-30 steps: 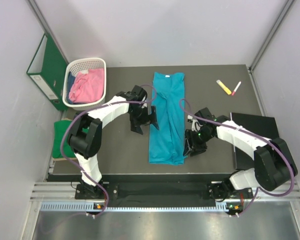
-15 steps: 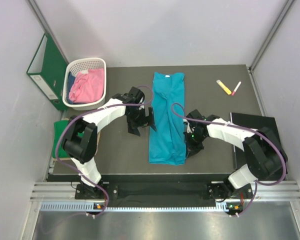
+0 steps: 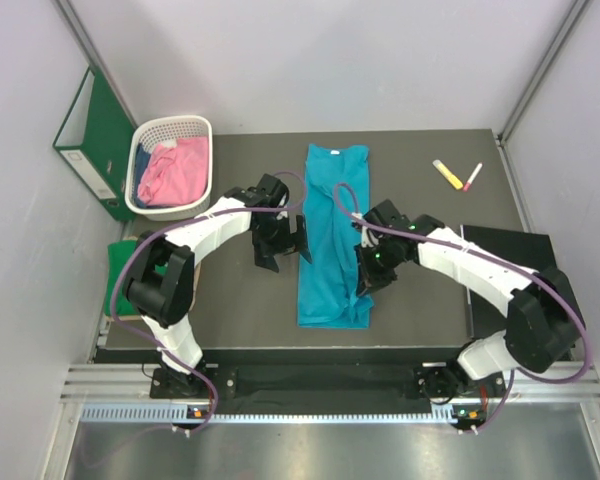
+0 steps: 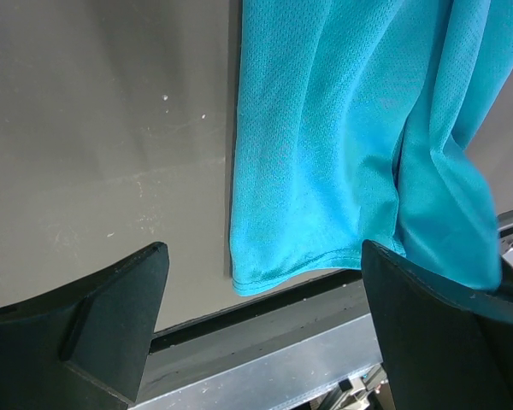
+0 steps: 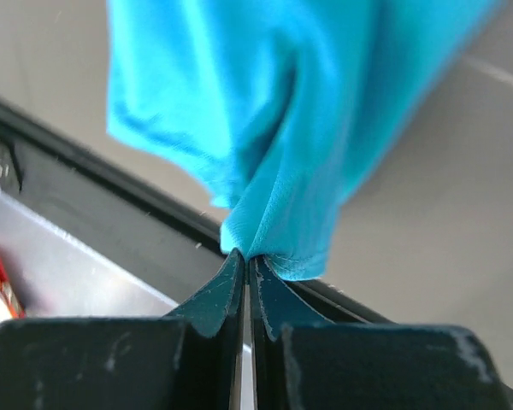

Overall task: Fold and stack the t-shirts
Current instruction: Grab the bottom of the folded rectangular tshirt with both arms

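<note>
One basket [image 3: 172, 123] holds pink t-shirt [image 3: 168, 176], well apart from teal t-shirt [image 3: 332, 195]

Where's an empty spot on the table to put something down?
Bare table lies between the teal shirt and the two markers, and at the near left, between the left arm and the shirt's bottom edge. The middle is crowded: the left hand and right hand flank the shirt.

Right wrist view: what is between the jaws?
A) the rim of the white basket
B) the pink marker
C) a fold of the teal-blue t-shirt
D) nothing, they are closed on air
C: the right jaws are pressed shut on a bunched fold of the teal-blue t-shirt, whose cloth spreads out from their tips.
</note>
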